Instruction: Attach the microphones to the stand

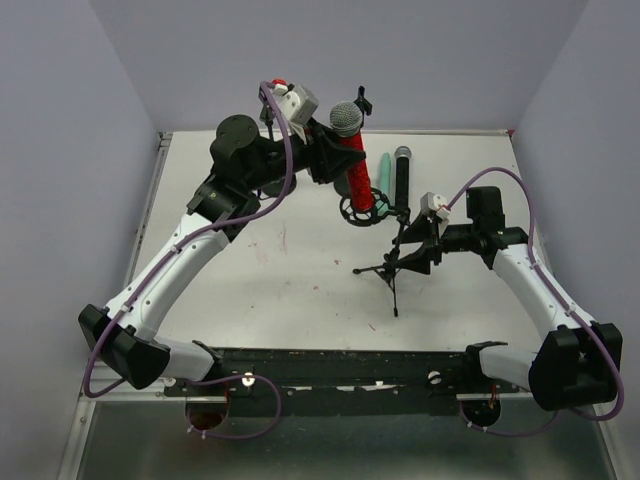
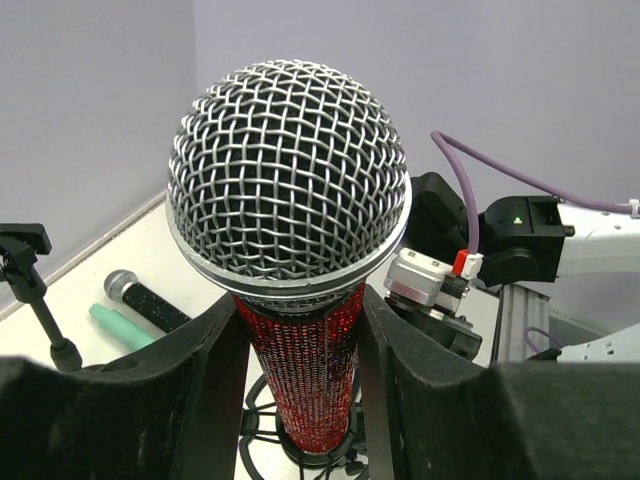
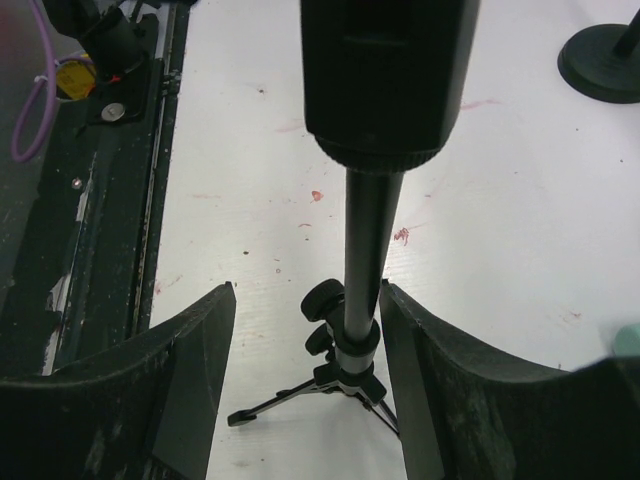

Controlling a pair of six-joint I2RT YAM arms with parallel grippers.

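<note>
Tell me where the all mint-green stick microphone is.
In the top view, the mint-green microphone lies near the far edge of the white table, between the red microphone and the black silver-headed microphone, close beside the latter.

First microphone (image 1: 352, 160) stood upright in left gripper (image 2: 300, 385), lower end in ring holder (image 1: 358, 210), second microphone (image 1: 385, 172) and third microphone (image 1: 402, 175) lay just right of it, tripod stand (image 1: 393, 268) stood before them, its pole between the parted fingers of right gripper (image 3: 308, 320)
</note>
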